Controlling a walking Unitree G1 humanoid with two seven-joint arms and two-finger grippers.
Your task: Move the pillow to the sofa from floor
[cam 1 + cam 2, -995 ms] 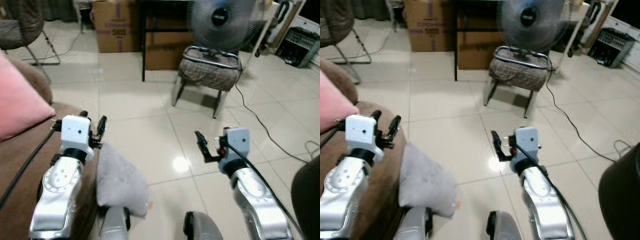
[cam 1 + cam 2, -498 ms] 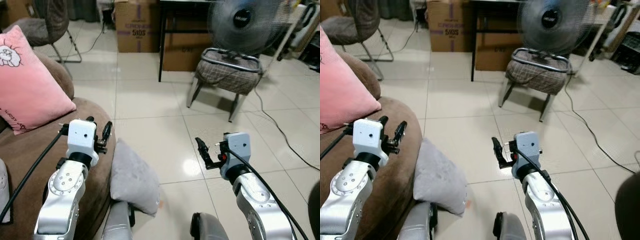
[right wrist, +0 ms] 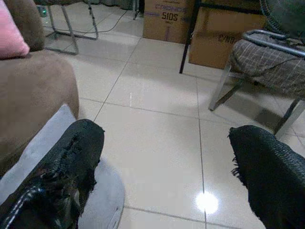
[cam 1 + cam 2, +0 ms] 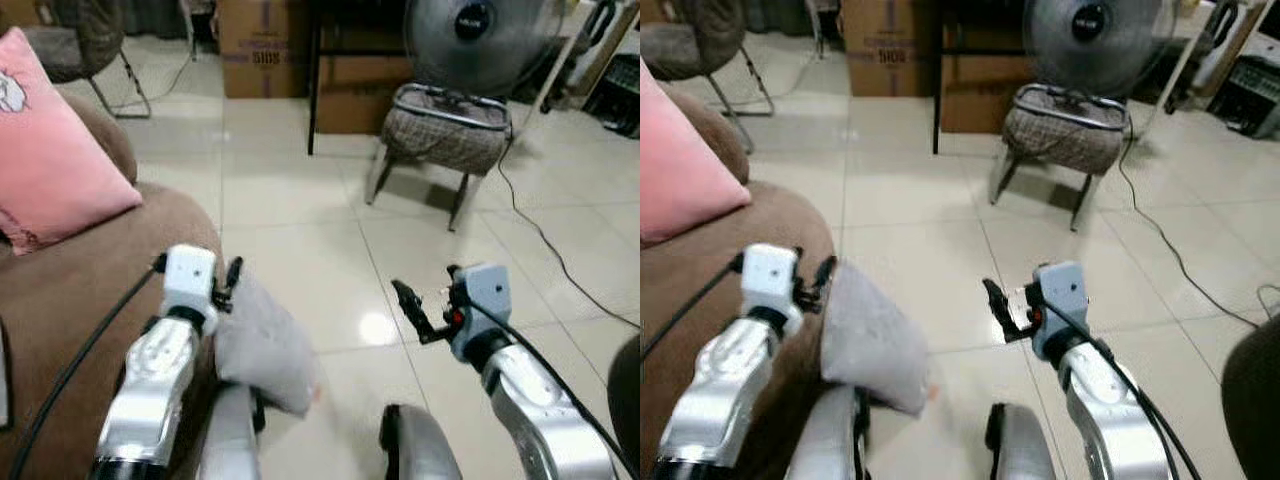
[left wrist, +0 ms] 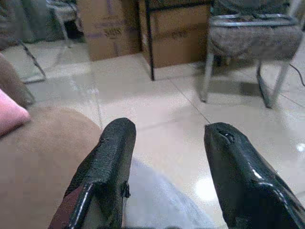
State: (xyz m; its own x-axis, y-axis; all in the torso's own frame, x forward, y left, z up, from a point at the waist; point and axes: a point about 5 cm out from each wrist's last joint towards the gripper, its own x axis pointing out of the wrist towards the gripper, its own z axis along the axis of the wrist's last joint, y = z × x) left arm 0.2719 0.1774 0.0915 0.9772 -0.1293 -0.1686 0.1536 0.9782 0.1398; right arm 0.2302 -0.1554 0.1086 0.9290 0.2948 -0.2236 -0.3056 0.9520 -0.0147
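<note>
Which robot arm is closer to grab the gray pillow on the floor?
Probably the left. The left gripper is open and hovers right above the gray pillow, which leans against the brown sofa. The right gripper is open too, but it hangs over bare floor tiles, off to the pillow's side.

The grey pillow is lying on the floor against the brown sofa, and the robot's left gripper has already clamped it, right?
Not clamped. In the left wrist view the left gripper hangs open above the grey pillow, which does lie on the floor against the brown sofa.
</note>
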